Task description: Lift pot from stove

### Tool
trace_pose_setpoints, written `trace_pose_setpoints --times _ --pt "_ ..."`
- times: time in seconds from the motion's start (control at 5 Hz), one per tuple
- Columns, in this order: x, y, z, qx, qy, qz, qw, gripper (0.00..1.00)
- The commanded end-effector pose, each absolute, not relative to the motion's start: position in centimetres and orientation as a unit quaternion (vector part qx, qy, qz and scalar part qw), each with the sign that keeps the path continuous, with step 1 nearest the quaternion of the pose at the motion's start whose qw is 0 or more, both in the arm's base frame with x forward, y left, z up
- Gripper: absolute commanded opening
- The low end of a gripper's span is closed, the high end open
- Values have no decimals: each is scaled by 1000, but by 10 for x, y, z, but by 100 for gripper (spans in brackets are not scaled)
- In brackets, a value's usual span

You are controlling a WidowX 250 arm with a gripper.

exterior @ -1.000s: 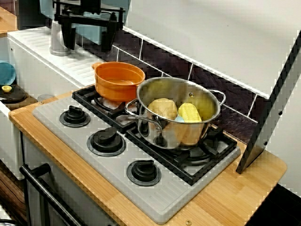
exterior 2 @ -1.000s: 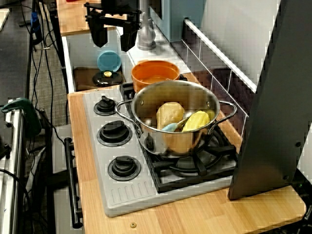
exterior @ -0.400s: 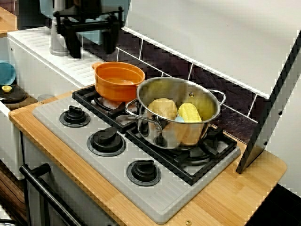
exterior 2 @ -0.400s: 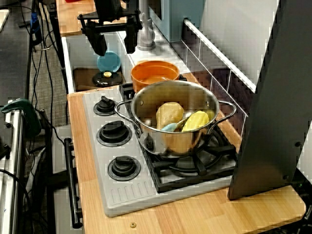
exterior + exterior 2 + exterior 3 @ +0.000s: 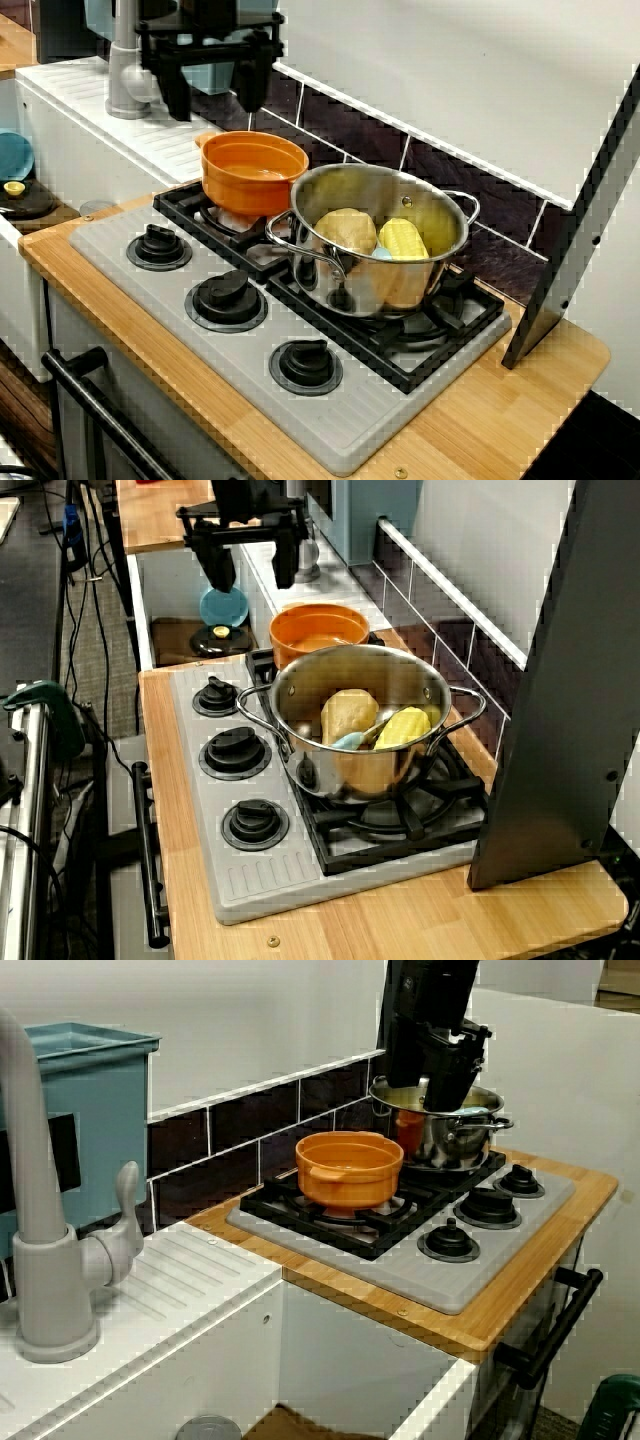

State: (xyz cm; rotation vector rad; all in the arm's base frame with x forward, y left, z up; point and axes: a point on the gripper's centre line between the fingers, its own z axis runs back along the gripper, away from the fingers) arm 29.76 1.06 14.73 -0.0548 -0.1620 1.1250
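Observation:
The small orange pot (image 5: 255,170) (image 5: 318,630) (image 5: 348,1168) stands upright on the back-left burner of the grey stove (image 5: 330,410) (image 5: 250,880) (image 5: 480,1260), touching the steel pot's side. My black gripper (image 5: 213,100) (image 5: 252,575) (image 5: 425,1080) hangs open to the left of the pot, towards the sink. Its fingers point down and are clear of the pot, with nothing between them. The inside of the pot looks empty.
A larger steel pot (image 5: 380,250) (image 5: 360,730) holding yellow toy food fills the right burners. A grey tap (image 5: 40,1260) and a sink with a blue plate (image 5: 222,608) lie left of the stove. A dark slanted panel (image 5: 560,710) stands at the right, and a tiled wall runs behind.
The open gripper has moved only slightly, and still hangs over the sink area, to the left of the orange pot. Both pots have stayed put.

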Motion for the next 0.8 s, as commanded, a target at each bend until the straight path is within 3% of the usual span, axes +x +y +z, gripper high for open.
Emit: trace_pose_setpoints --times 0.0,0.6 --pt "314 18 162 -40 -108 542 832 100" --pt "329 32 140 -20 -136 546 827 100"
